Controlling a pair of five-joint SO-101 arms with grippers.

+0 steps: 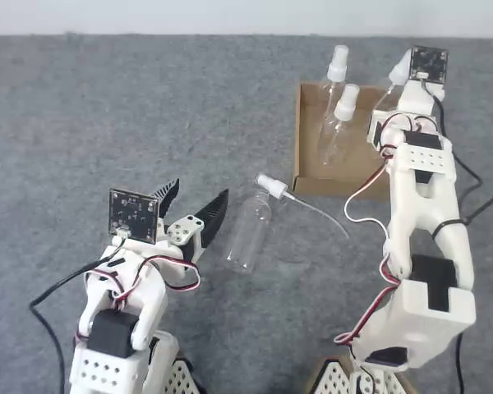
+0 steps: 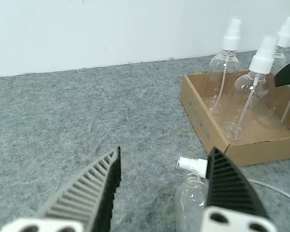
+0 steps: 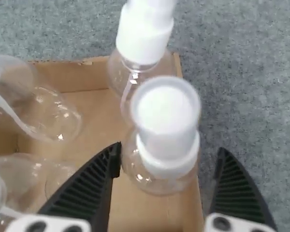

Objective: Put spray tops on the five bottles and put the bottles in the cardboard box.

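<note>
A clear bottle [image 1: 251,230] lies on its side on the grey carpet, also seen in the left wrist view [image 2: 191,205]. A loose spray top [image 1: 271,185] lies at its neck, its thin tube [image 1: 324,215] trailing right across the carpet. My left gripper [image 1: 199,190] is open just left of this bottle, with the bottle neck beside one finger [image 2: 227,188]. The cardboard box [image 1: 308,176] holds several upright bottles with spray tops [image 1: 345,103]. My right gripper [image 3: 169,148] is open over the box, its fingers on either side of a capped bottle [image 3: 166,125].
The right arm [image 1: 423,164] stretches over the box's right side and hides that part. Another capped bottle [image 3: 145,29] stands just beyond the one between my right fingers. Grey carpet [image 1: 107,107] stretches left of the box, with a white wall [image 2: 87,29] behind.
</note>
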